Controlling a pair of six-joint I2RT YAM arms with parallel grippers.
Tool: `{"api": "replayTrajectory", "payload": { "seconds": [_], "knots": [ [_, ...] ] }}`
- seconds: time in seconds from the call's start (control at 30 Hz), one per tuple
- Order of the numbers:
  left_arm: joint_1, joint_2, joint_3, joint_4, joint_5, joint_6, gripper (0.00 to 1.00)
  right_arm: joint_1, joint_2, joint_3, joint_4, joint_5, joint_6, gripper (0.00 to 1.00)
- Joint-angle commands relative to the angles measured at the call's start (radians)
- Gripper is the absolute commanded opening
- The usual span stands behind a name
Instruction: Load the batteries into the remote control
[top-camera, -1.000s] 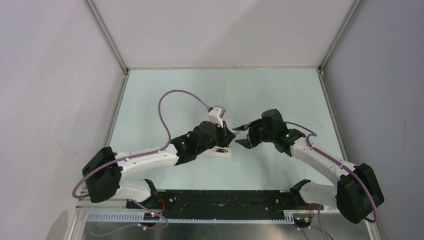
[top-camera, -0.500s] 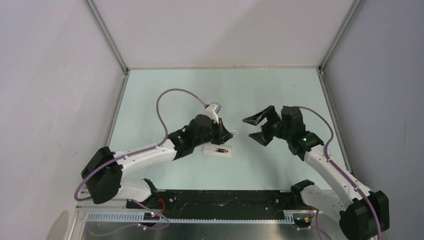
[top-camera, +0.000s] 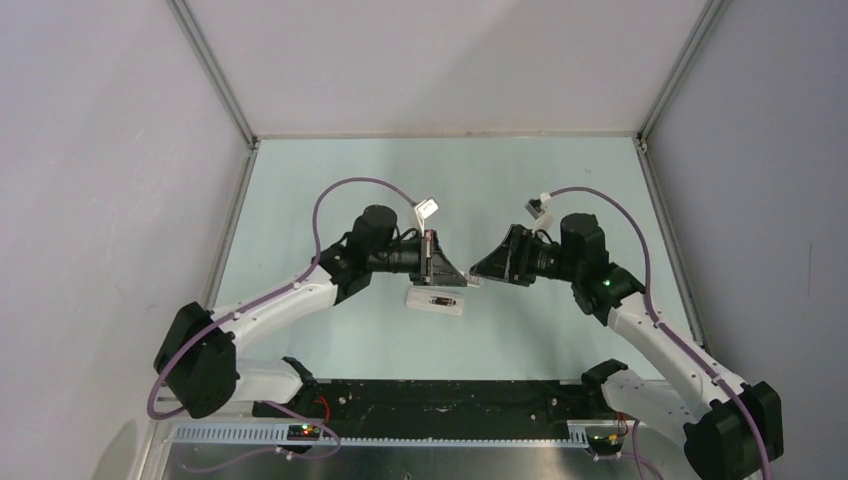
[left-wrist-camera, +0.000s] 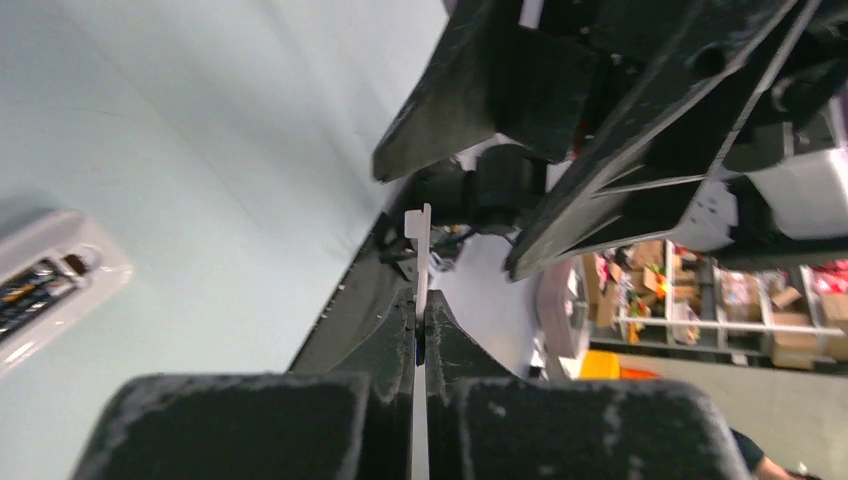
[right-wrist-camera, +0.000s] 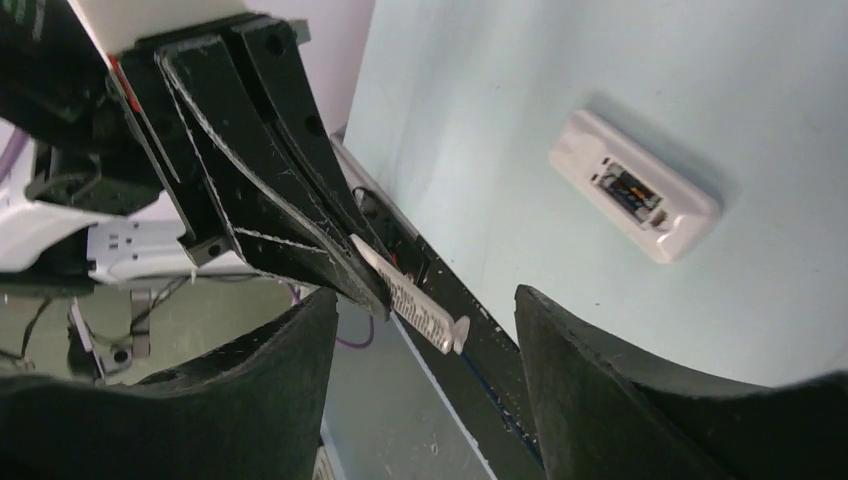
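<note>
Batteries (right-wrist-camera: 630, 192) apparently sitting in the face-down remote (top-camera: 435, 301); left gripper (left-wrist-camera: 420, 310) is clenching the cover strip (right-wrist-camera: 410, 300), right gripper (top-camera: 488, 268) gaping; cover awaiting fitting.

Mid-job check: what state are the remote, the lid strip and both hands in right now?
Remote: lying flat, back up, battery recess uncovered; batteries apparently sitting in it.
Lid strip: pinched edge-on in the left hand, lifted, free end pointing at the right hand.
Left hand: shut on the lid strip.
Right hand: open, facing the lid strip's free end.
</note>
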Motion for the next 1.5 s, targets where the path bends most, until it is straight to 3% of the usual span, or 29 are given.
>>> {"api": "replayTrajectory", "payload": {
  "seconds": [0.0,0.23,0.43,0.67,0.8,0.83,0.87,0.9,0.97,1.03,1.17,1.3,1.47],
  "knots": [
    [0.022,-0.052,0.058,0.007,0.162,-0.056,0.0,0.055,0.0,-0.018,0.114,0.003,0.008,0.67],
    [0.039,-0.097,0.033,0.007,0.191,-0.087,0.0,0.087,-0.052,-0.068,0.221,0.027,0.1,0.41],
    [0.047,-0.144,0.021,0.007,0.197,-0.126,0.0,0.11,-0.104,-0.107,0.297,0.021,0.157,0.37],
    [0.048,-0.178,0.017,0.007,0.19,-0.164,0.01,0.129,-0.127,-0.123,0.356,-0.011,0.221,0.01],
    [0.047,-0.191,0.01,0.007,0.168,-0.16,0.22,0.133,-0.134,-0.123,0.358,-0.02,0.242,0.0],
    [0.047,-0.192,0.008,0.007,0.164,-0.157,0.4,0.133,-0.135,-0.123,0.353,-0.02,0.246,0.0],
    [0.048,-0.192,0.007,0.007,0.153,-0.149,0.47,0.132,-0.138,-0.123,0.334,-0.016,0.25,0.0],
    [0.048,-0.195,0.002,0.007,0.144,-0.142,0.62,0.13,-0.14,-0.123,0.324,-0.013,0.25,0.0],
    [0.051,-0.206,-0.012,0.004,0.098,-0.116,0.79,0.128,-0.15,-0.123,0.272,0.004,0.243,0.0],
    [0.063,-0.219,-0.031,-0.013,0.012,-0.09,0.87,0.125,-0.16,-0.124,0.207,0.027,0.221,0.0],
    [0.085,-0.25,-0.071,-0.154,-0.222,0.026,0.89,0.114,-0.178,-0.155,0.072,0.096,0.17,0.0],
    [0.091,-0.283,-0.149,-0.238,-0.472,0.076,0.86,0.098,-0.097,-0.204,0.081,0.101,0.131,0.0],
    [0.092,-0.243,-0.197,-0.279,-0.604,0.081,0.87,0.115,0.007,-0.207,0.158,0.121,0.09,0.0]
  ]
}}
